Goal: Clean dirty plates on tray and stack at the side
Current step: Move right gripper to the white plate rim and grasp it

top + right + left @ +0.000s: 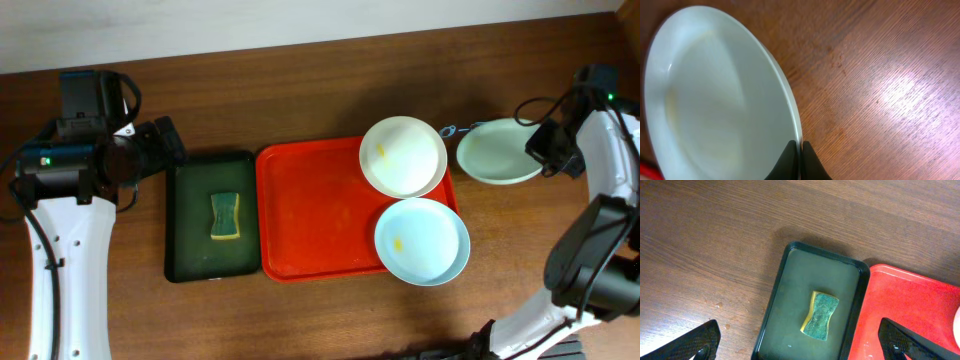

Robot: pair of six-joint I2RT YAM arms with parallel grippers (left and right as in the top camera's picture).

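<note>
The red-orange tray (310, 215) lies mid-table. Two plates rest on its right side: a white one (403, 155) with a small yellow smear at the back, and a pale blue one (422, 241) with a yellow smear at the front. A pale mint plate (497, 152) is off the tray to the right, over the wood; my right gripper (800, 150) is shut on its rim (790, 107). At the far left, above the table, my left gripper (800, 345) hangs open and holds nothing, looking down on the green tray.
A dark green tray (190, 225) left of the red one holds a yellow-green sponge (225, 216). A small blue-grey object (449, 129) lies between the white plate and the mint plate. Bare wood surrounds the trays.
</note>
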